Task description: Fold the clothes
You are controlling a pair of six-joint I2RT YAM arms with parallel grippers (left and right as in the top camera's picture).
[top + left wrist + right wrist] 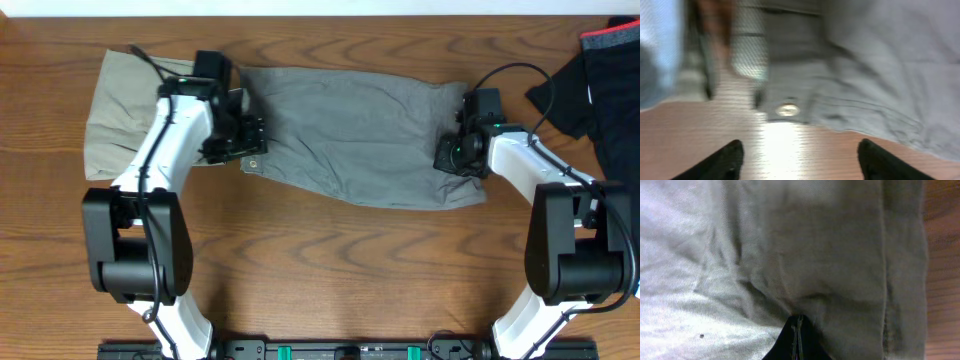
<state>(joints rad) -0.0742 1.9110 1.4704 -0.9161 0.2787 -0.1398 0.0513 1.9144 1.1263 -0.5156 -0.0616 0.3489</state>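
Observation:
Mid-grey shorts (360,130) lie flat across the middle of the table, with the waistband to the left. My left gripper (250,140) hovers at that waistband corner, open and holding nothing. In the left wrist view, bare wood shows between its fingertips (732,155), and the metal button (787,109) lies just ahead on the grey cloth (880,75). My right gripper (450,158) sits at the shorts' right end. In the right wrist view it (797,319) is shut on a pucker of the grey fabric (790,255).
Beige shorts (120,110) lie at the far left, partly under my left arm. A black garment with red trim (610,70) lies at the right edge. Bare wooden table (350,260) spreads in front of the grey shorts.

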